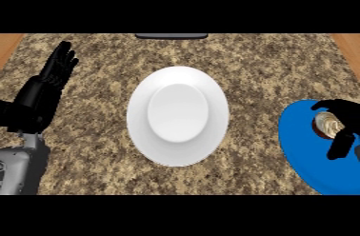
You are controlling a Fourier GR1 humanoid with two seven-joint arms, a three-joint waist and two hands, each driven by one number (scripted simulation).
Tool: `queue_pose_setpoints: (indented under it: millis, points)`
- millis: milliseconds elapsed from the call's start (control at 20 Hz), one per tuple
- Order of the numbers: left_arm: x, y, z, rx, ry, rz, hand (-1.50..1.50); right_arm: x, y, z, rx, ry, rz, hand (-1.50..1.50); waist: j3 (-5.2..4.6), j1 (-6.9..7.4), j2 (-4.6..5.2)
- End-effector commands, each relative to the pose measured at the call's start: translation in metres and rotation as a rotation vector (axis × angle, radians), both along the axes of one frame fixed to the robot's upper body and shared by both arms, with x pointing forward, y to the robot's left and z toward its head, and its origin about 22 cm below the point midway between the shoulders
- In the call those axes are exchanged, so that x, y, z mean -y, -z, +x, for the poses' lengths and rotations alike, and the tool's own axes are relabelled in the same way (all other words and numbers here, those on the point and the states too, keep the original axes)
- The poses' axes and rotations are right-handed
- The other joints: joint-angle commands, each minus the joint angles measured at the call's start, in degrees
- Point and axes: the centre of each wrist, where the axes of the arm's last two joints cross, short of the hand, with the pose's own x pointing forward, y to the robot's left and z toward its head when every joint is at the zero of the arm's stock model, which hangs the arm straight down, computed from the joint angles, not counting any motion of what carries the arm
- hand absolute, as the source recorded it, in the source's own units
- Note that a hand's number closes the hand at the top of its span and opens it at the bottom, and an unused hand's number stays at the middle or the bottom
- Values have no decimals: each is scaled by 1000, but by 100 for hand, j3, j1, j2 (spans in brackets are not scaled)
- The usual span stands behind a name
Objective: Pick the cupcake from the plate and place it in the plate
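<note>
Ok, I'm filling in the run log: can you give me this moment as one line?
phase: grasp | right hand: curled round cupcake at blue plate | white plate: counter centre | left hand: open, resting at left
</note>
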Motion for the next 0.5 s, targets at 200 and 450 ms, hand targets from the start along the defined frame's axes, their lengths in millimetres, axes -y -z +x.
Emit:
queue_pose_setpoints:
  millis: [200,450]
  points:
    - [-18,13,-11,-46,-97,4,0,-34,58,-38,73,387,-39,150,-24,-563,-192]
    - [-36,11,-16,-62,-178,28,0,-19,88,-79,21,702,-81,150,-70,-1253,-387]
